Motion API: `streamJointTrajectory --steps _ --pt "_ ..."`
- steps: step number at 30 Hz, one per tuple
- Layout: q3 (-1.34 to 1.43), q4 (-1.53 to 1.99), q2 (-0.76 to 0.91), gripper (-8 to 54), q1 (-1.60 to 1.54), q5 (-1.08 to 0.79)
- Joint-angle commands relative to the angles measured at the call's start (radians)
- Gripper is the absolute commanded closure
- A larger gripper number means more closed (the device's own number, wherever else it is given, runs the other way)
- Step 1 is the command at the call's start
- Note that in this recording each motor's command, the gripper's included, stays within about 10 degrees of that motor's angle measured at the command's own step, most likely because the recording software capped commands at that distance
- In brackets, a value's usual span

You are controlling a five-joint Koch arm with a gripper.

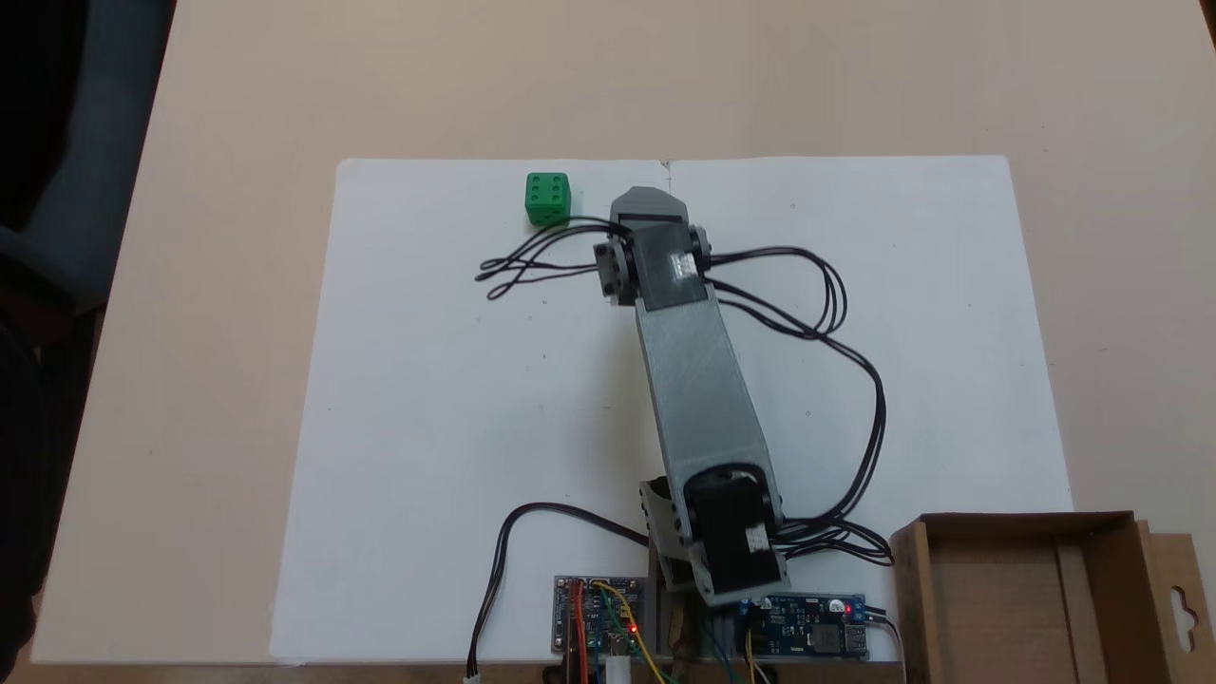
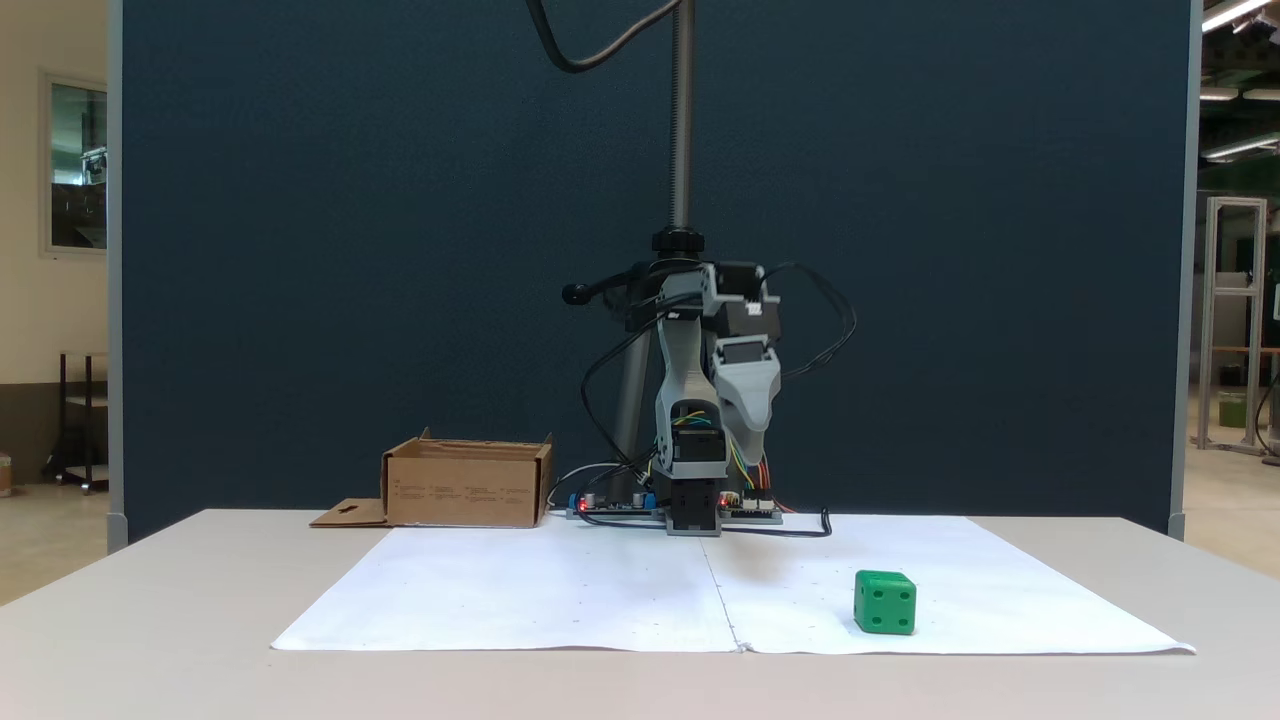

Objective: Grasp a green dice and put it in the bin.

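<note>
Sitting on the white paper sheet (image 1: 456, 408), the green dice (image 1: 548, 199) is close to the sheet's far edge as the view from above has it, a six-pip face turned up. From the front, the same dice (image 2: 885, 602) stands near the sheet's front edge, right of the centre crease, showing a four-pip face. The gripper (image 1: 649, 201) hangs above the sheet just beside the dice, apart from it; from above I see one grey tip, and from the front the gripper (image 2: 752, 425) points downward well above the sheet, its jaws stacked, so I cannot tell how wide it stands. The cardboard box (image 1: 1031, 598) rests off the sheet's corner by the arm's base, open and showing a bare floor from above; the front view shows the box (image 2: 467, 487) only by its outer wall, with the flap lying flat beside it. Circuit boards (image 1: 597, 613) with red lights sit at the sheet's near edge.
</note>
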Motion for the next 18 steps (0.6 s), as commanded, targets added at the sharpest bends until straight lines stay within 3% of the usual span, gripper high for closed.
streamJointTrajectory --steps 1,5,18 --pt "-0.121 0.159 -0.066 2.0 -0.025 0.109" --pt "-0.305 0.319 -0.195 2.1 -0.040 0.155" --pt "-0.782 0.334 -0.525 2.5 -0.097 0.265"
